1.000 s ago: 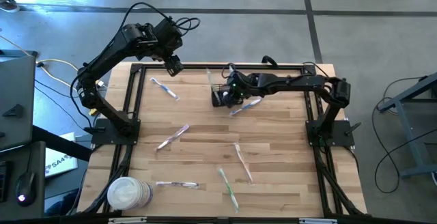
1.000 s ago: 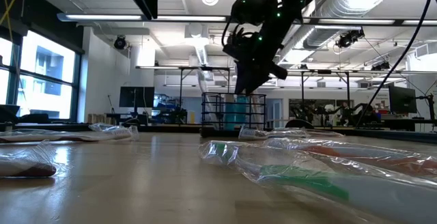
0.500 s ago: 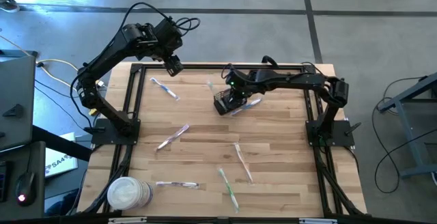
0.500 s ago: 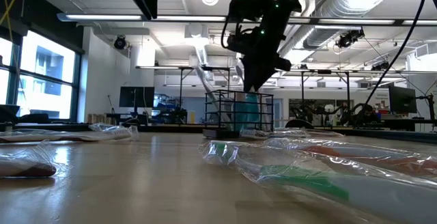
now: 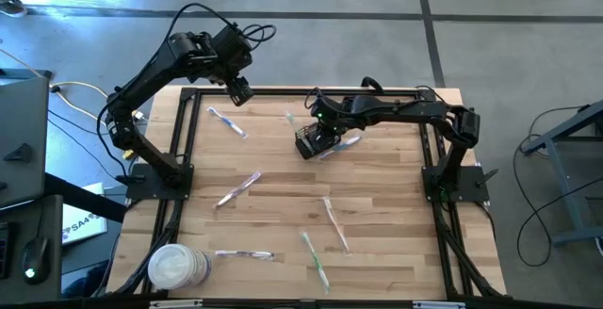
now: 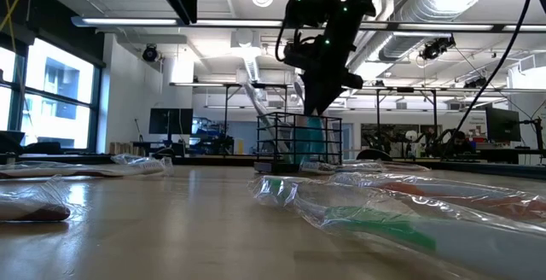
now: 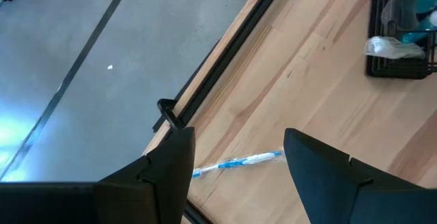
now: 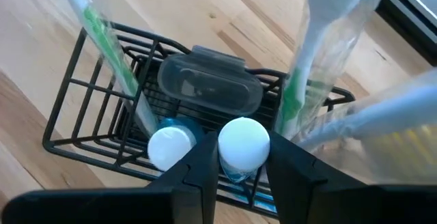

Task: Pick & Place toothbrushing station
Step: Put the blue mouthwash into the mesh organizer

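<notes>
The toothbrushing station, a black wire basket (image 5: 307, 143) (image 6: 299, 143) (image 8: 82, 115), stands on the far middle of the table. In it are wrapped toothbrushes (image 8: 102, 53), a clear case (image 8: 205, 87) and two white-capped blue tubes (image 8: 169, 149). My right gripper (image 5: 320, 132) (image 8: 242, 176) reaches down into the basket and is shut on one tube. My left gripper (image 5: 240, 92) (image 7: 237, 134) hangs open high over the table's far left corner and touches nothing. My right gripper pinches the white-capped tube just below its round cap (image 8: 242, 142), one finger on each side. The fingers come from above, slanting down into the basket. The tube stands upright inside the basket; its lower end is hidden by the cap and the fingers.
Wrapped toothbrushes lie scattered on the table (image 5: 226, 121) (image 5: 238, 188) (image 5: 334, 222) (image 5: 316, 257) (image 5: 243, 253), and one lies beside the basket (image 5: 344, 143). A round white tub (image 5: 177, 268) sits at the near left corner. A black frame (image 5: 188, 102) runs round the table's edge.
In the first half second the basket shifted a little toward the table's near edge together with my right gripper's fingers, which stayed shut on the tube. Since then both have kept still.
</notes>
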Motion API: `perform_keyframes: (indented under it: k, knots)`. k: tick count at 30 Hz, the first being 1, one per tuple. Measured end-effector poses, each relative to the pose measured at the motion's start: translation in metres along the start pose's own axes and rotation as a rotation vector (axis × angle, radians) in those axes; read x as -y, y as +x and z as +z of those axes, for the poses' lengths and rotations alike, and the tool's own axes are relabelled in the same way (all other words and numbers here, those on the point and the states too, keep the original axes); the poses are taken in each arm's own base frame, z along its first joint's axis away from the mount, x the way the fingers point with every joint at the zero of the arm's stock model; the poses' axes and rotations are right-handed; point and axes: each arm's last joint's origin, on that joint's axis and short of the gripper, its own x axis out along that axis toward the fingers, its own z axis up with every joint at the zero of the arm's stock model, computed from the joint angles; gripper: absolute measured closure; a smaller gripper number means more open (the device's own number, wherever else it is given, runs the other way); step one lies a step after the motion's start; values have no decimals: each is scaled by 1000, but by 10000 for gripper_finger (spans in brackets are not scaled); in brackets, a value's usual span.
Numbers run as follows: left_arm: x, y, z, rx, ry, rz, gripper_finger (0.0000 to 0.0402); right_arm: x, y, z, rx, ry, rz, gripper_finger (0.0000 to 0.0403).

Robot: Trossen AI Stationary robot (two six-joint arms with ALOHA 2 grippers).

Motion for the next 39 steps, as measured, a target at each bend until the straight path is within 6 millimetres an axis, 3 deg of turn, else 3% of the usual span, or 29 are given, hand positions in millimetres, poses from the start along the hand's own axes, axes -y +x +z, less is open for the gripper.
perform_keyframes:
  k: [39]
  knots:
    - [0, 0, 1, 7, -3, -1, 181, -4, 2, -4, -33, -12, 5, 284]
